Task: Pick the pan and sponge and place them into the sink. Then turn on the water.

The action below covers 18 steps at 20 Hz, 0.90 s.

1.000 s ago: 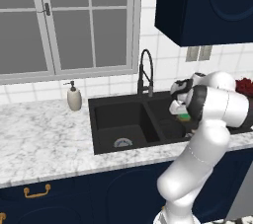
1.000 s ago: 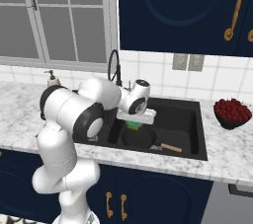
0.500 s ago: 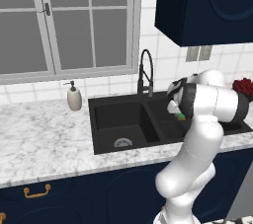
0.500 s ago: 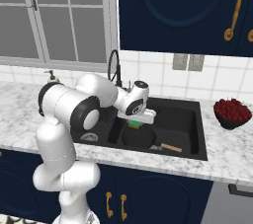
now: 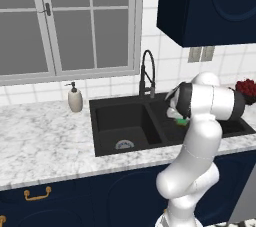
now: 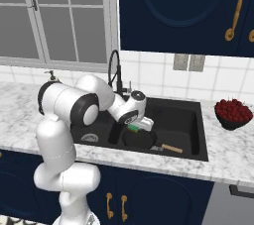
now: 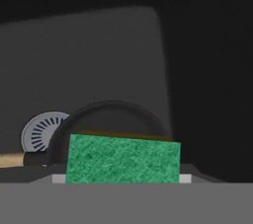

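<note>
Looking left to right: the soap bottle is standing on the counter, clear of the black sink. The gripper is pinching the green sponge over the right basin, directly above the pan lying there, likely for release.

Home kitchen: white marble worktop with black double-basin sink and arched black faucet, navy cabinets, white tile backsplash, paned window.
</note>
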{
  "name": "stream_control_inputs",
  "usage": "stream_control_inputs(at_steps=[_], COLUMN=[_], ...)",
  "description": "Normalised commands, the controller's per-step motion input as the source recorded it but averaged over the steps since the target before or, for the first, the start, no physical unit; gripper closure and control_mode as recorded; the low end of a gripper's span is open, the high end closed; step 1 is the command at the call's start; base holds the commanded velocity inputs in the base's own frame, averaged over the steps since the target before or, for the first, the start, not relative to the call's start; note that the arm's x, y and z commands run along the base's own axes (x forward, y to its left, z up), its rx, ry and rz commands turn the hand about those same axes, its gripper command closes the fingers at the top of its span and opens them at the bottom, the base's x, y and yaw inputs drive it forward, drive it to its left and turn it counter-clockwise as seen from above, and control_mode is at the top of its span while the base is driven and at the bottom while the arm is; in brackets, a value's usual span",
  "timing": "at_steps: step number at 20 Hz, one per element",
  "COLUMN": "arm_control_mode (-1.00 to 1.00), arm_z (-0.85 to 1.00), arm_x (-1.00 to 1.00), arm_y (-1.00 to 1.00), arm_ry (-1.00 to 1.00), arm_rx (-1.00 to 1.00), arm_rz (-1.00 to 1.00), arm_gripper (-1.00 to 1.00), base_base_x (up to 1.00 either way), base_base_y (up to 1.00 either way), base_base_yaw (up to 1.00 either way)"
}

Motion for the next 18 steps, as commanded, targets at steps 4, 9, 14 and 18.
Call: stream_control_inputs(at_steps=[4, 9, 14, 18], arm_control_mode=[-1.00, -1.00, -1.00, -1.00], arm_z=[-0.19, 0.00, -0.07, -0.36], arm_x=[0.01, -0.18, -0.09, 0.00], arm_y=[-0.61, -0.60, -0.51, -0.44], arm_ry=[-0.14, -0.08, -0.05, 0.00], arm_rx=[0.06, 0.05, 0.02, 0.00], arm_rz=[0.07, 0.08, 0.11, 0.12], arm_gripper=[1.00, 1.00, 1.00, 1.00], base_base_x=[0.00, 0.00, 0.00, 0.00], base_base_y=[0.00, 0.00, 0.00, 0.00], base_base_yaw=[0.00, 0.00, 0.00, 0.00])
